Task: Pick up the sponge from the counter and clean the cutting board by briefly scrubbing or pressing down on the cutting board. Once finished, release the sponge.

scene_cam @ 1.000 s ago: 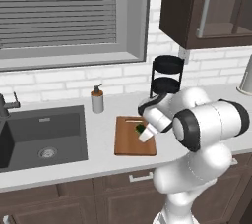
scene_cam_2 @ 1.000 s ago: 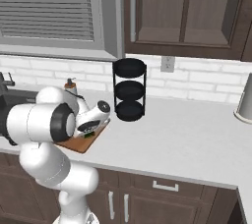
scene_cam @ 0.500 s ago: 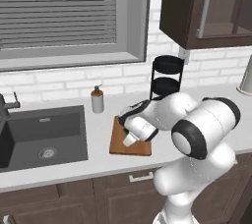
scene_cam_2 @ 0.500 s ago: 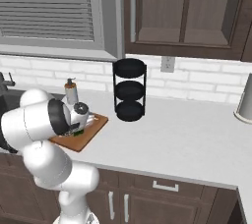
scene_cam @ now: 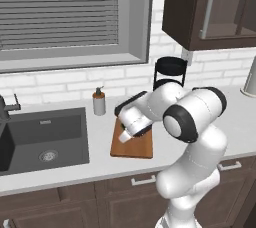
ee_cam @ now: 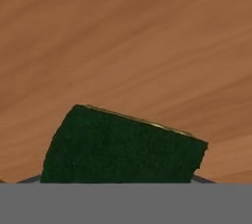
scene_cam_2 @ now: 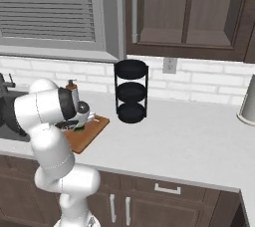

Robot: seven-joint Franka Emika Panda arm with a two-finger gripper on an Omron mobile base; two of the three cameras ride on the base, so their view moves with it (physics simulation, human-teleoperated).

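Observation:
The reddish-brown cutting board lies on the light counter right of the sink. My gripper is bent low over the board's left part, shut on the dark green sponge. The sponge's bottom face lies close against the wood, with a thin yellow edge showing along its far side. In the right base view the sponge shows as a dark bit under the hand, over the board. The sponge hides the fingertips in the hand view.
A dark sink with a faucet lies left of the board. A soap dispenser stands behind it. A black three-tier rack stands at the back wall, and a kettle at the far right.
The arm has swung left and a little back with the sponge, carrying it from the board's middle toward its sink-side part.

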